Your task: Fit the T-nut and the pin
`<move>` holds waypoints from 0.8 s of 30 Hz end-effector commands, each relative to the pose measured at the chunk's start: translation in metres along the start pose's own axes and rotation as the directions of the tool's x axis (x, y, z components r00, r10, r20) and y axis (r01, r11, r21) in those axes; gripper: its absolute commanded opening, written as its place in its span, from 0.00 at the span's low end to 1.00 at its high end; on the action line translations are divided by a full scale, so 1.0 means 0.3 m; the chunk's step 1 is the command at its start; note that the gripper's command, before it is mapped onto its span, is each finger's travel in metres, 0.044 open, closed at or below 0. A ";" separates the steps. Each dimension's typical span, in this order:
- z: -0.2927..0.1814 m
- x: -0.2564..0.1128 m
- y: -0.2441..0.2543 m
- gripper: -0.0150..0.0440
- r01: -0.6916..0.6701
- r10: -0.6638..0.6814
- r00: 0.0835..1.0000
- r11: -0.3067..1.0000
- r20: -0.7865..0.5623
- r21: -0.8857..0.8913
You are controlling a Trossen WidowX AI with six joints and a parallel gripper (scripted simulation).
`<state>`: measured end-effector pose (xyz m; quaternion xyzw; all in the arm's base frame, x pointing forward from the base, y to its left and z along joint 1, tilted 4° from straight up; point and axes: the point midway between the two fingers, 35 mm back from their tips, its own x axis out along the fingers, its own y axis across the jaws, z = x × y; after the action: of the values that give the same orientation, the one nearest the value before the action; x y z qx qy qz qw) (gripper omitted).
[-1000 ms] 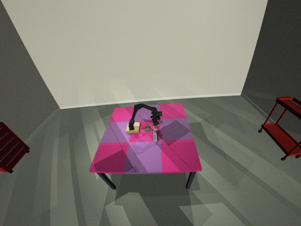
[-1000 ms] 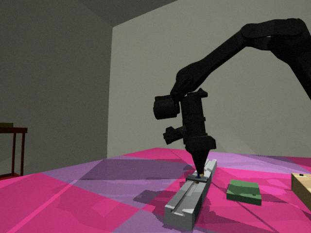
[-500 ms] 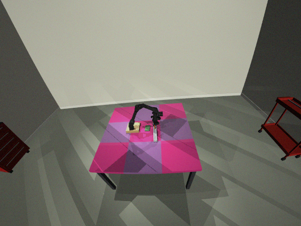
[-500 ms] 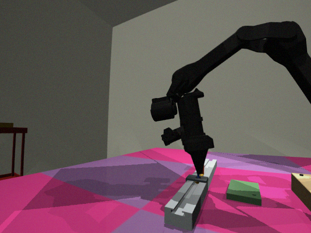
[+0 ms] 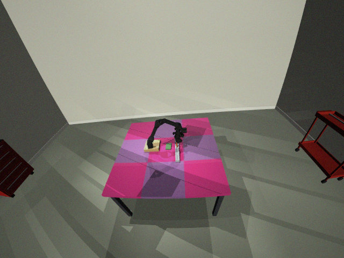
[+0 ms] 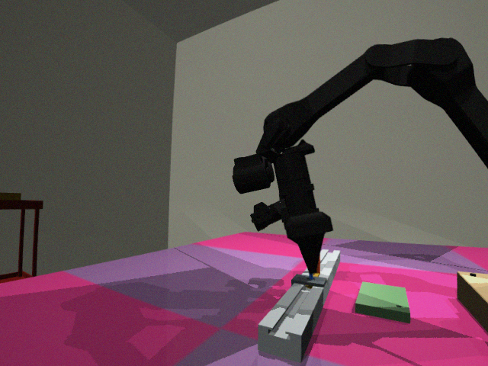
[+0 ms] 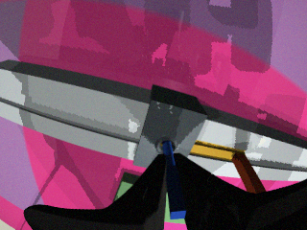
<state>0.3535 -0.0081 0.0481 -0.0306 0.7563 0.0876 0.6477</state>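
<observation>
My gripper (image 5: 178,142) (image 6: 312,273) (image 7: 168,160) is shut on the blue pin (image 6: 310,277) (image 7: 176,194), just above the dark bracket (image 6: 298,280) (image 7: 174,120). The pin leans in the wrist view, its lower end at the mouth of the bracket hole; its depth cannot be told. The aluminum rail (image 5: 177,157) (image 6: 277,345) (image 7: 72,115) runs under the bracket. The brass T-nut (image 7: 211,150) lies in the slot, showing beside the bracket. Its orange handle (image 6: 318,264) (image 7: 248,173) sticks up beside the fingers. The bracket hides the nut's far end, away from the handle.
The green tray (image 5: 168,146) (image 6: 382,296) (image 7: 126,184) lies beside the rail, on the arm's base side. The pale base block (image 5: 156,145) (image 6: 469,293) stands beyond it. The orange handle is very close to one finger.
</observation>
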 end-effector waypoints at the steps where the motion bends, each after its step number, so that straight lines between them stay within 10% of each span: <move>1: 0.002 0.002 0.001 0.00 -0.004 0.004 1.000 1.000 -0.004 -0.004; 11: 0.000 0.000 0.000 0.00 0.001 -0.001 1.000 1.000 0.004 0.000; 24: 0.000 0.001 0.000 0.53 0.000 0.000 1.000 1.000 0.002 0.000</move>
<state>0.3533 -0.0079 0.0479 -0.0303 0.7557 0.0877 0.6483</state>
